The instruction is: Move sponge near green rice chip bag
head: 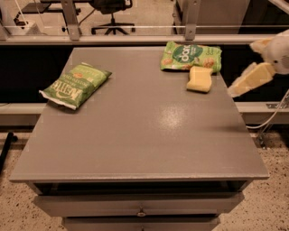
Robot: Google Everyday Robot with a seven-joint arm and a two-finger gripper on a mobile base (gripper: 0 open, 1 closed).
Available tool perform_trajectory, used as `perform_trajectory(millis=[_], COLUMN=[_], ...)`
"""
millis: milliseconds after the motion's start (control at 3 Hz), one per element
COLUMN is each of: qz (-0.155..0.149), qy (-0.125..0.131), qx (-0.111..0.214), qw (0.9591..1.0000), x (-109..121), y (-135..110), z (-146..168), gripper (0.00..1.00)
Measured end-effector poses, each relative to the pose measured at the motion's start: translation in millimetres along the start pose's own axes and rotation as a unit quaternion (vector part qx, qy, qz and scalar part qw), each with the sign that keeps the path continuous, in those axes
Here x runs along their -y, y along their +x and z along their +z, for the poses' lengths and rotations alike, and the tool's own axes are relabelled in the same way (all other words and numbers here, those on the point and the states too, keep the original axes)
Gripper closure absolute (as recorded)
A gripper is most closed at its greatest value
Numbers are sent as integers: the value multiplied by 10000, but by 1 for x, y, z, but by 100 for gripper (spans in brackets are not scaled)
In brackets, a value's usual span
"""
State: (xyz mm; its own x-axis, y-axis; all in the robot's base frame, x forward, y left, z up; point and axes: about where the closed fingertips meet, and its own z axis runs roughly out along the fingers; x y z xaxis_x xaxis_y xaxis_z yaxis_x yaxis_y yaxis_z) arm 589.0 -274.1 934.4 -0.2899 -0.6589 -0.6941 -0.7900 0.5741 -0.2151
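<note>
The pale yellow sponge point(200, 79) lies flat on the grey table point(135, 135) at the back right. It touches the front edge of the light green rice chip bag point(192, 56), which lies flat with its dark round logo up. My gripper point(246, 67) is off the table's right edge, to the right of the sponge and apart from it. Its cream fingers point(250, 79) are spread and hold nothing.
A green Kettle bag point(74, 85) lies at the table's left side. A metal rail point(135, 28) runs behind the table, with an office chair point(110, 11) beyond it. A cable point(273, 113) hangs at the right. A drawer point(140, 205) sits below the tabletop.
</note>
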Motion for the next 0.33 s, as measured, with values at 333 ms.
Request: perform_trajectory(millis=[333], qz=[-159], qy=[116], qx=[84], qw=[9998], x=[1], y=[19], z=[-23], gripper=[0])
